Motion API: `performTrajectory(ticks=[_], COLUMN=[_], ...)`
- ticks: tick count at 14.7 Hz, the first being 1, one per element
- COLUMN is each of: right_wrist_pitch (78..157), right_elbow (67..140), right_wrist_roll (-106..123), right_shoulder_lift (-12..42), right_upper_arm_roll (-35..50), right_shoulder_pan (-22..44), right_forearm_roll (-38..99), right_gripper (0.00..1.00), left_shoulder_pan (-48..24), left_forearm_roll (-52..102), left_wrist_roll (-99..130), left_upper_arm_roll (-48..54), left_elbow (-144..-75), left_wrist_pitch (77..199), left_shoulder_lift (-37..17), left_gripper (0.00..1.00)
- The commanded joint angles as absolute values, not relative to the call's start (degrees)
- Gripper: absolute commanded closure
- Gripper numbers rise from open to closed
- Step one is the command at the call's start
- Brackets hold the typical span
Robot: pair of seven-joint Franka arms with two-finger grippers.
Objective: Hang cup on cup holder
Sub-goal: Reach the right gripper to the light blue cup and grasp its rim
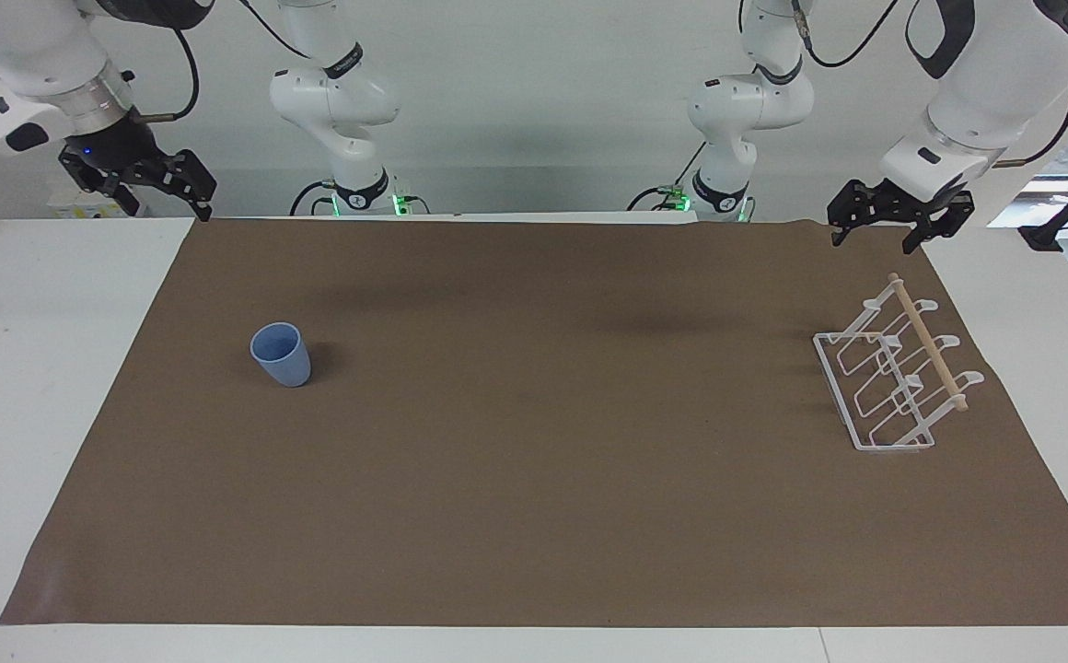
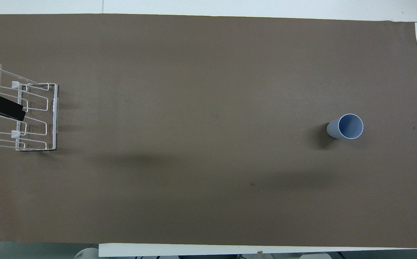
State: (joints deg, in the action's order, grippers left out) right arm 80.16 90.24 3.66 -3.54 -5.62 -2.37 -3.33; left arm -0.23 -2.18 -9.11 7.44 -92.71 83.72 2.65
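My targets: cup (image 1: pixel 281 354), lt-blue, upright, mouth up, on brown mat, right arm's end. Cup holder (image 1: pixel 895 372), white wire w/ wood dowel, standing, left arm's end; overhead: holder at 9 o'clock of cup.

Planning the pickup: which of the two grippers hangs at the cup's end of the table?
The right gripper, open and raised at the cup's end; the left gripper, also open, hangs by the cup holder.

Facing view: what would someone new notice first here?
Probably the blue cup, standing upright and alone on the brown mat toward the right arm's end. Next, the white wire cup holder at the left arm's end, nothing hung on it. Both arms wait raised: the right gripper and left gripper, fingers open.
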Motion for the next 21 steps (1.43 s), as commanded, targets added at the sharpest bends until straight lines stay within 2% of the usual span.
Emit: performTrajectory(ticks=[1, 2, 4, 10, 15, 16, 21], right_wrist_pitch=[92.39, 98.55, 107.36, 117.06, 123.83, 123.92, 125.41], right_elbow=[104.52, 111.38, 118.54, 120.14, 124.27, 124.54, 126.12], right_wrist_roll=[5.18, 6.4, 7.38, 7.65, 14.5, 14.85, 17.39], right_shoulder_lift=[-9.47, -11.58, -10.99, -0.72, 0.53, 1.57, 2.11], right_upper_arm_roll=[-5.36, -5.36, -5.36, -5.36, -5.36, -5.36, -5.36], right_shoulder_pan=[-2.55, -2.64, -2.64, -2.72, -3.34, -3.34, -3.43], right_forearm_roll=[-2.55, -2.55, -2.55, 1.14, 1.14, 1.14, 1.14], right_gripper=[0.0, 0.0, 0.0, 0.0, 0.01, 0.03, 0.28], left_shoulder_pan=[0.18, 0.18, 0.18, 0.18, 0.18, 0.18, 0.18], left_forearm_roll=[-2.81, -2.81, -2.81, -2.81, -2.9, -2.81, -2.81], left_wrist_roll=[-8.7, -8.7, -8.7, -8.7, -8.7, -8.7, -8.7], left_upper_arm_roll=[7.56, 7.65, 7.65, 7.65, 7.65, 7.65, 7.56], left_elbow=[-94.57, -94.57, -94.57, -94.57, -94.57, -94.57, -94.57], left_wrist_pitch=[84.9, 84.9, 84.9, 84.9, 84.9, 84.9, 84.9], left_shoulder_lift=[4.13, 4.13, 4.13, 4.13, 4.13, 4.13, 4.13], left_gripper=[0.0, 0.0, 0.0, 0.0, 0.0, 0.0, 0.0])
